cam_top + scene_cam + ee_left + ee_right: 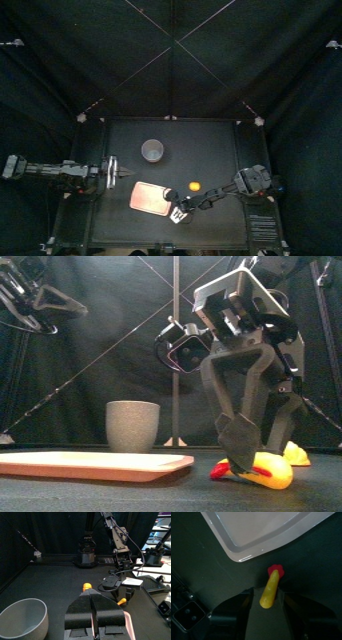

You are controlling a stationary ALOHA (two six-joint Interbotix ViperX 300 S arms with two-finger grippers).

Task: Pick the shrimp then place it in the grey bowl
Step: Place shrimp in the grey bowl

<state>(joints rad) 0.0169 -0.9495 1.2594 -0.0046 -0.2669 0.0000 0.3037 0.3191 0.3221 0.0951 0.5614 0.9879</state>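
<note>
The shrimp [270, 592] is yellow, red-tailed, beside the tray [94, 464]; the right end effector [249, 462] straddles it, spread. The left end effector [93, 598] is pressed together.

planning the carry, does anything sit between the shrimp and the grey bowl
Only the flat pink tray lies between the shrimp and the tall grey speckled cup; it is low, so a lifted carry should likely clear it. The left claw hangs beside the cup, off that path.
</note>
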